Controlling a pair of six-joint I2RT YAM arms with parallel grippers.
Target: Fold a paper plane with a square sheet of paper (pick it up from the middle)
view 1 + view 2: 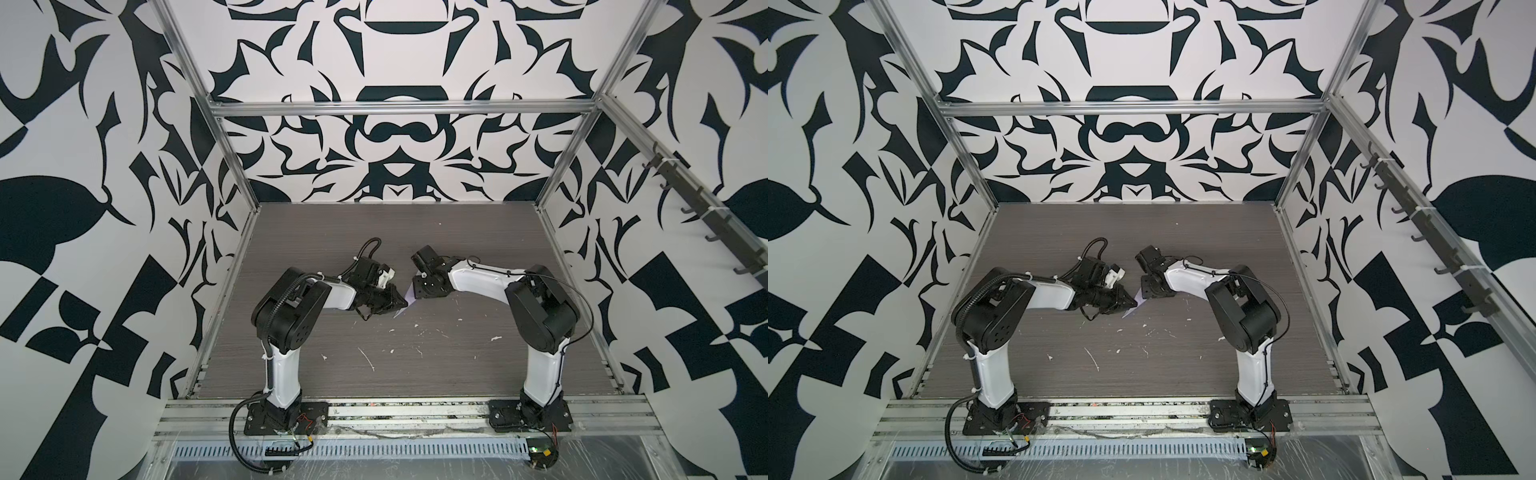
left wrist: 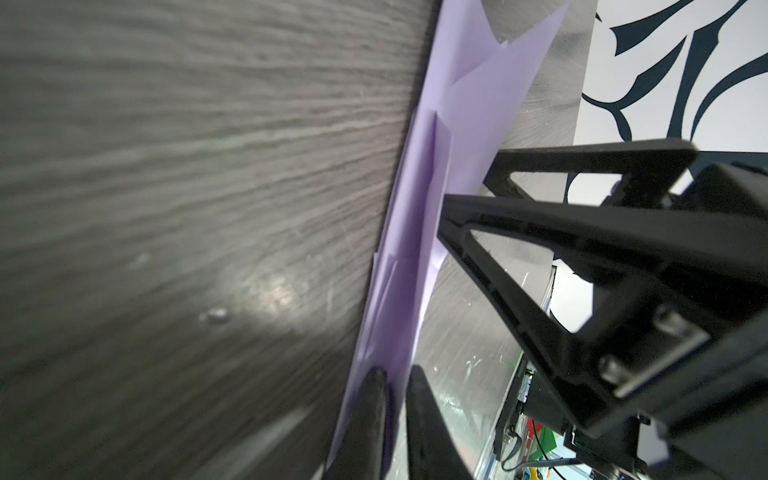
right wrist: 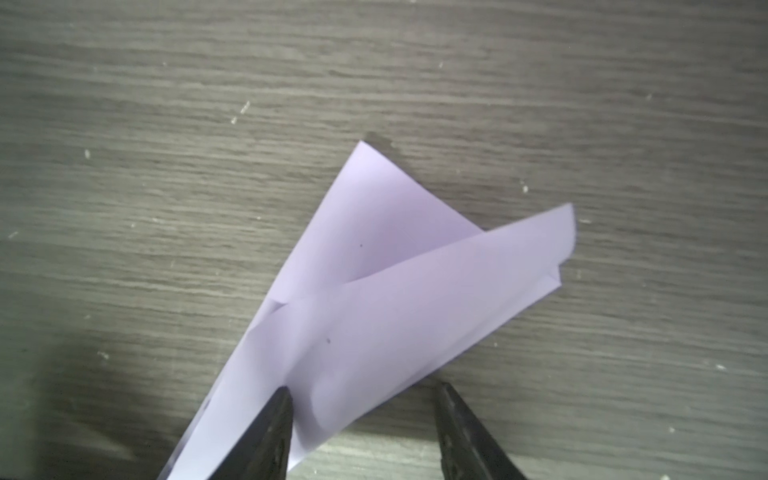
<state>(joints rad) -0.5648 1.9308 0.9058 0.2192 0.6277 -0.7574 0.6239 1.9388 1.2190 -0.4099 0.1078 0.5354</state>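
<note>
L gripper point(image 2: 395, 415): jaws pinched almost together w/ lilac paper between them, so gripping the paper plane point(image 2: 419, 199) at its narrow end. R gripper point(image 3: 363, 390): jaws apart, holding nothing. One of its fingertips point(image 3: 282, 411) sits over the upper flap, the other over bare desk point(image 3: 166, 124) just beside that flap's edge. In the left wrist view the R gripper's fingers come at the plane side-on, approx mid-length. Touching or just off, can't tell.

The plane is near the middle of the desk, between the two grippers. In both top views only a sliver of the paper plane point(image 1: 409, 297) shows past the wrists. Resting on the desk or lifted a bit: can't tell.

Step, as I judge it: late in the fold. Nose and lengthwise creases are in, but two flaps splay and cross rather than lie flat, so prob. wing-fold or crease-setting w/ L as anchor.

Next move calls for the R jaws to take or press the loose upper flap w/o dragging the sheet out of L's pinch. Thin paper, so a light touch or it buckles.

Long axis runs from the L jaws out toward the desk's right edge, slanting a little toward the far edge. Nose is prob. at the L jaws. The notched tail points away from them, flaps fanning wider that way.
</note>
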